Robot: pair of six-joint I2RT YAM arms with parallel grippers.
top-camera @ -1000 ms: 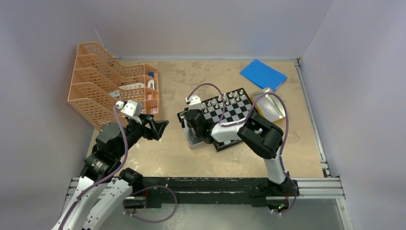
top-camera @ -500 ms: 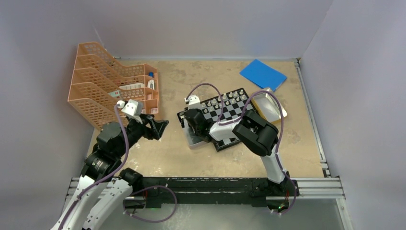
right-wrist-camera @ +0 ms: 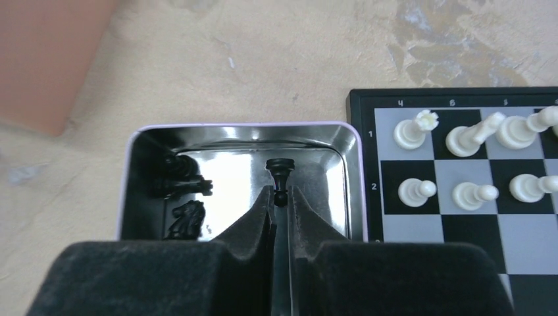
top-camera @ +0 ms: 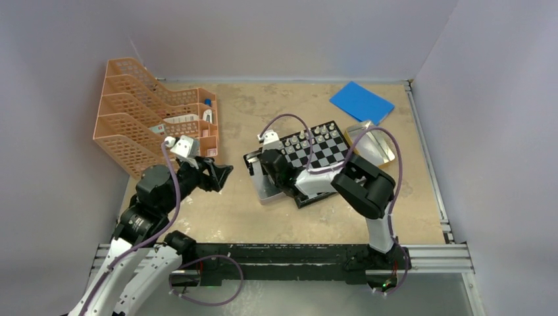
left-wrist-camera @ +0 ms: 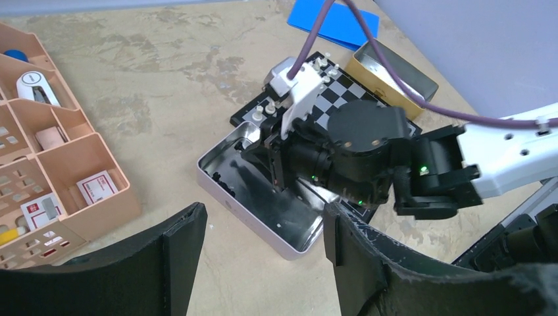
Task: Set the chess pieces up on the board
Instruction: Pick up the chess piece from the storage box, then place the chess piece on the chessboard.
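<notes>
The checkered board (top-camera: 320, 150) (right-wrist-camera: 460, 227) lies mid-table with white chess pieces (right-wrist-camera: 411, 132) standing in its rows 1 and 2. To its left lies a silver tin (right-wrist-camera: 243, 126) (top-camera: 263, 193) holding black pieces (right-wrist-camera: 185, 182). My right gripper (right-wrist-camera: 281, 196) reaches down into that tin and is shut on the head of a black pawn (right-wrist-camera: 279, 172). Its wrist (top-camera: 273, 164) hides part of the tin's inside in the top view. My left gripper (left-wrist-camera: 263, 227) (top-camera: 220, 174) hovers open and empty over the bare table left of the tin.
An orange desk organizer (top-camera: 151, 125) with small items fills the back left. A blue pad (top-camera: 360, 102) lies at the back right. A gold-rimmed tin (top-camera: 372, 146) sits just right of the board. A purple cable (top-camera: 289, 122) arcs over the board.
My right gripper's fingers have closed on the black pawn inside the tin, and its elbow has shifted slightly right. The left arm has crept a little to the right.
</notes>
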